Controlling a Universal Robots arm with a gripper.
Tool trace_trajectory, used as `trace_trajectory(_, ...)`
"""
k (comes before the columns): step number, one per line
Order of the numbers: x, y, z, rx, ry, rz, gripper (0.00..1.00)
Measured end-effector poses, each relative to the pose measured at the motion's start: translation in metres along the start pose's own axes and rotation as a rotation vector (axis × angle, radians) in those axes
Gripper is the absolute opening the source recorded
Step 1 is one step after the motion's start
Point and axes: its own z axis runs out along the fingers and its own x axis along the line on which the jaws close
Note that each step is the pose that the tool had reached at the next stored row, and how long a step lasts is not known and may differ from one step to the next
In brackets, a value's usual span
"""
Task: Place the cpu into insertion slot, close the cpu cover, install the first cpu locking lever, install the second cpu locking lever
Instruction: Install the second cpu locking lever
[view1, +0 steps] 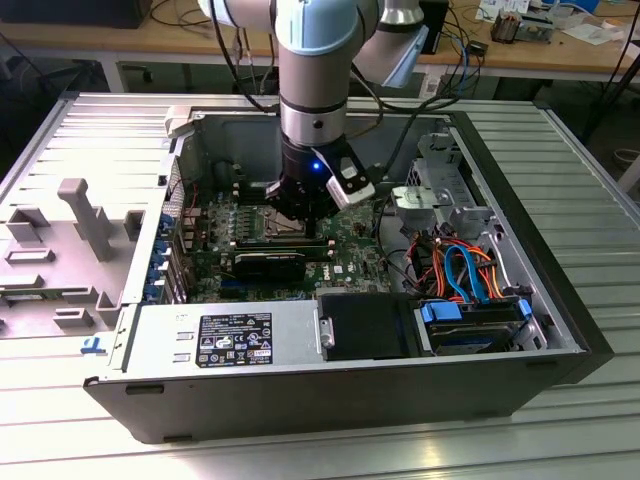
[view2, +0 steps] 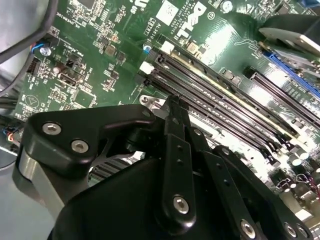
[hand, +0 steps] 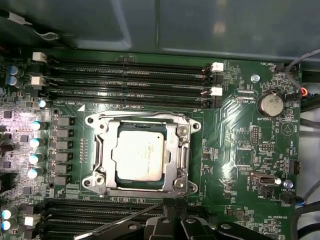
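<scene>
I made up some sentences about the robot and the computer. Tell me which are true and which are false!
1. The cpu sits in the insertion slot. True.
2. The computer case is closed up. False: its side is off, so the green circuit board shows.
3. The gripper hangs above the board inside the case. True.
4. The round silver battery lies on top of the cpu. False: it sits apart from it, past the end of the long black memory slots.
5. The memory slots run on just one side of the socket. False: in the first wrist view they lie on two opposite sides.
</scene>
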Motion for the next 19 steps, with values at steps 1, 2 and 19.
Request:
trace_trajectory(1, 0.0023, -0.0005, 0.0003, -0.001, -0.0003, 0.0, 0.11)
trace_trajectory(2, 0.0034, -0.0009, 0.0004, -0.0025, -0.0006, 0.0, 0.11)
trace_trajectory(19, 0.0469, -0.0045, 0.003, -0.0241, -0.0084, 0.001, 0.11)
